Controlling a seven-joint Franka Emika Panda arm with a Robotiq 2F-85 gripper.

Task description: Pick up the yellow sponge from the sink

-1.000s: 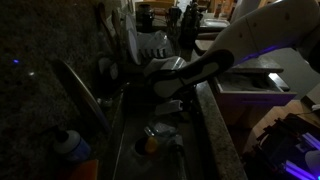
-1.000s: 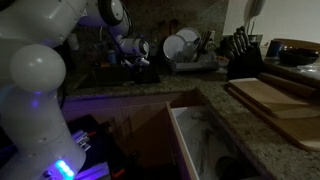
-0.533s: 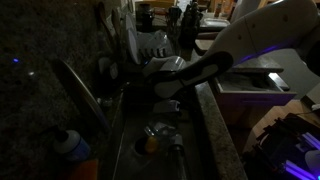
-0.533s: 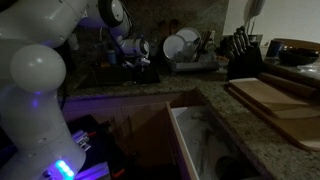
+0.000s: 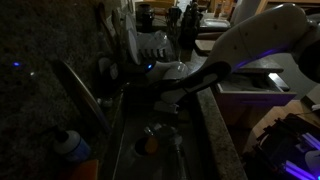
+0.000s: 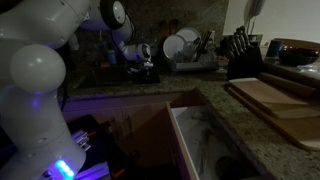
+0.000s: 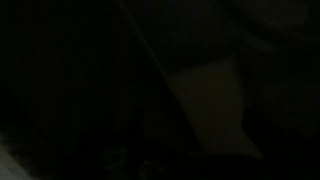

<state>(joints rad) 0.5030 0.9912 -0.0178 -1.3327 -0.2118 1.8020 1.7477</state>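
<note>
The scene is very dark. In an exterior view a small yellow-orange patch, likely the sponge [image 5: 148, 143], lies in the sink [image 5: 128, 150] near the front. My gripper [image 5: 152, 100] hangs over the sink behind and above it, not touching it. It also shows above the sink in an exterior view [image 6: 141, 70]. The wrist view is almost black, with only a faint pale yellowish shape [image 7: 215, 100] right of centre. The jaws are too dark to read.
A faucet [image 5: 82, 92] arches over the sink from the wall side. A dark-capped bottle [image 5: 70, 145] stands by it. A dish rack with plates [image 6: 185, 46] sits behind the sink. A knife block [image 6: 241, 52], cutting board [image 6: 275, 95] and open drawer [image 6: 205, 140] lie along the counter.
The arm has swung lower over the sink and the wrist has shifted a little toward the dish rack side. The yellow patch has not moved.
</note>
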